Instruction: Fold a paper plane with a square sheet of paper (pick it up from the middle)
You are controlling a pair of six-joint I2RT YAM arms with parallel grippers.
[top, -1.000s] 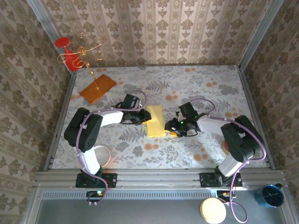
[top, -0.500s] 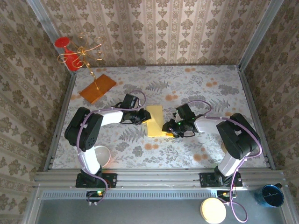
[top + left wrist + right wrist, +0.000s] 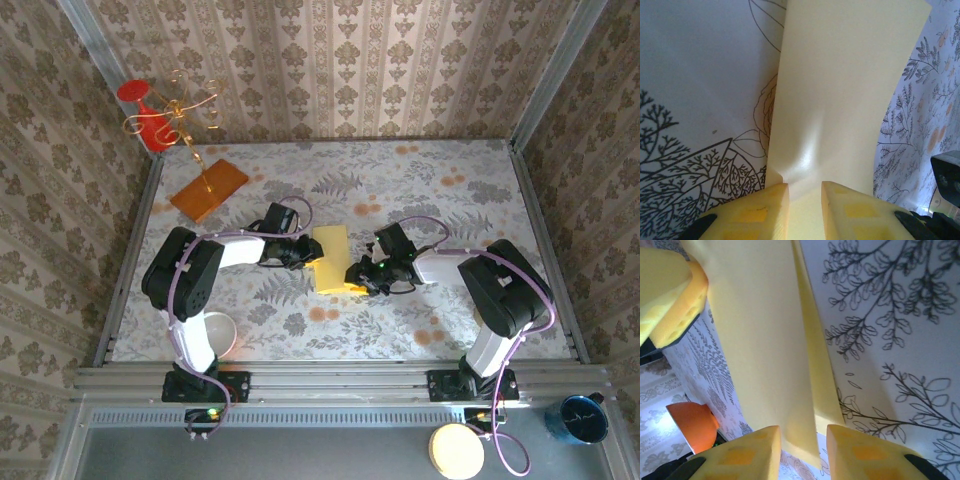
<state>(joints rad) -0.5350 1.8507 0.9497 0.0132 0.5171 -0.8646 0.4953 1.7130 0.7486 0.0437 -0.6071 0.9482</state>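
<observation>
Right pincer (image 3: pixel 358 277) has slid in to the sheet of paper (image 3: pixel 332 255) and its jaws have come closer; I cannot tell if they pinch it yet. Folded in half, the sheet lies on the bench (image 3: pixel 400 190), past the white bowl (image 3: pixel 215 333) and to its right; the left pincer (image 3: pixel 300 252) is still part open at the edge on the bowl's side. I think the right pincer should pinch softly and square; the left should hold firm so nothing slides.

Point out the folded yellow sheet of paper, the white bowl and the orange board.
sheet of paper (image 3: pixel 332 258): top view, centre of its upper face.
white bowl (image 3: pixel 222 335): top view, its inner hollow.
orange board (image 3: pixel 226 179): top view, bare right half.
</observation>
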